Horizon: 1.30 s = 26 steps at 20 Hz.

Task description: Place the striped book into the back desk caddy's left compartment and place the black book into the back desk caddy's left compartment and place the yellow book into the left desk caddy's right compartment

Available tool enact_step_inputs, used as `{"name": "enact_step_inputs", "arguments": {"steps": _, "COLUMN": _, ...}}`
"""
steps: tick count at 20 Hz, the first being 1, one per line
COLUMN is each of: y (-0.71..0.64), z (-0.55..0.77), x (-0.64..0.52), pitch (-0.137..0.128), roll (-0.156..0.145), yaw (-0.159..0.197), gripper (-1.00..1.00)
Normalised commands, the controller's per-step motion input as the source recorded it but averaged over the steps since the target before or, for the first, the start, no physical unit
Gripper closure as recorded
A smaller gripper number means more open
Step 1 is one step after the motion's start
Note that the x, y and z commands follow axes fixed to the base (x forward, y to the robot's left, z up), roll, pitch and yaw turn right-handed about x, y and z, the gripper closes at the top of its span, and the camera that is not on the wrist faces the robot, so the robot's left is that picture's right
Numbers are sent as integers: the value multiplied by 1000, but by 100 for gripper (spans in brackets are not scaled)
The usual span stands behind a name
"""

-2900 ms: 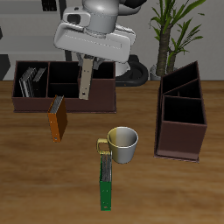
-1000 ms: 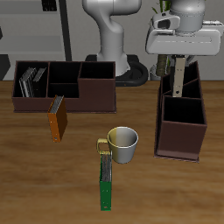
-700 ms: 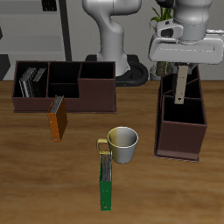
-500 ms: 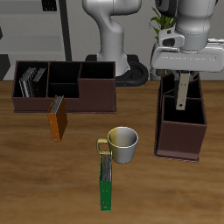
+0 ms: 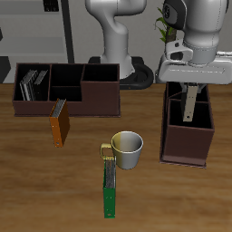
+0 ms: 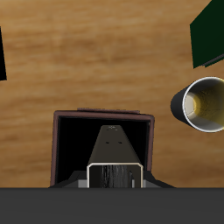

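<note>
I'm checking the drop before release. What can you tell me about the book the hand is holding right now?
The book hangs upright from the hand, a thin slab, tan-grey in the exterior view, grey with a pale edge in the wrist view. Its lower end dips into the nearer compartment of the dark brown desk caddy; whether it touches the bottom or walls cannot be told. Its cover colour is unclear, and nothing but the hand visibly touches it.

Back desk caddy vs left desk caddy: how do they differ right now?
The back desk caddy runs along the table's back and already holds books at one end; the left desk caddy runs front to back, with the gripper lowering a book into its front compartment. Both are dark brown, open-topped and divided.
</note>
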Motion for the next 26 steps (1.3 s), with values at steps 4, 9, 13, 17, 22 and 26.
{"name": "enact_step_inputs", "arguments": {"steps": 4, "y": 1, "z": -237, "x": 17, "pitch": 25, "roll": 5, "yaw": -4, "gripper": 100}}
{"name": "enact_step_inputs", "arguments": {"steps": 9, "y": -31, "z": -256, "x": 50, "pitch": 23, "roll": -2, "yaw": 4, "gripper": 100}}
{"name": "enact_step_inputs", "arguments": {"steps": 13, "y": 31, "z": -333, "x": 24, "pitch": 35, "roll": 10, "yaw": 8, "gripper": 100}}
{"name": "enact_step_inputs", "arguments": {"steps": 17, "y": -10, "z": -381, "x": 4, "pitch": 39, "roll": 5, "yaw": 12, "gripper": 100}}
{"name": "enact_step_inputs", "arguments": {"steps": 22, "y": -63, "z": -258, "x": 65, "pitch": 35, "roll": -20, "yaw": -23, "gripper": 100}}
{"name": "enact_step_inputs", "arguments": {"steps": 26, "y": -65, "z": -99, "x": 17, "pitch": 23, "roll": -4, "yaw": -9, "gripper": -100}}
